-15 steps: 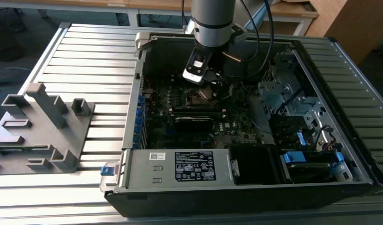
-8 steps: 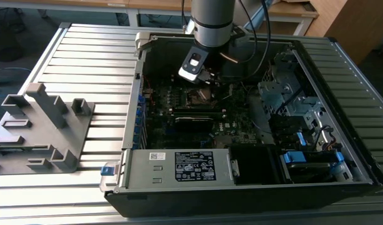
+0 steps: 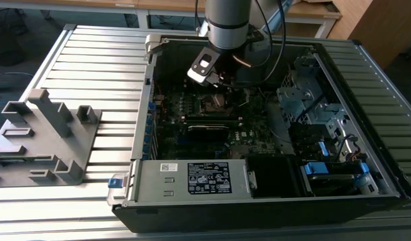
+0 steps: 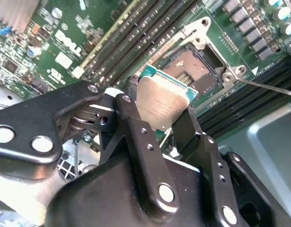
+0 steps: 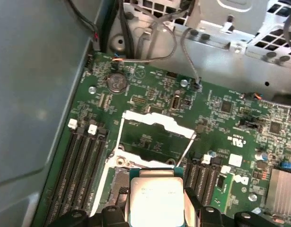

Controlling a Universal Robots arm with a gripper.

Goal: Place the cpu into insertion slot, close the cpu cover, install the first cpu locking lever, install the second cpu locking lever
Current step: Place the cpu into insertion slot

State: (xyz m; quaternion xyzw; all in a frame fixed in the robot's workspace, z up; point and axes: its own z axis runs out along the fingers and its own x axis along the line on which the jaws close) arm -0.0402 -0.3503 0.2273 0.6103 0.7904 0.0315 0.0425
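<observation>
Black fingers (image 4: pixel 132 124) of your gripper (image 4: pixel 157 116) clamp the silver-grey cpu (image 4: pixel 164 100) by opposite edges, tilted, just before the slot (image 4: pixel 191 71) and unseated. Beyond the slot, the cover (image 5: pixel 151 118) stands swung open. Memory slots (image 5: pixel 79 170) flank the slot.

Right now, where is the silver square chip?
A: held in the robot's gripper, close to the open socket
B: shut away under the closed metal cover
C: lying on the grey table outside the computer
A: in the second wrist view the gripper pinches the cpu by its edges, right beside the bare insertion slot. In the first wrist view the cpu cover is flipped open.
</observation>
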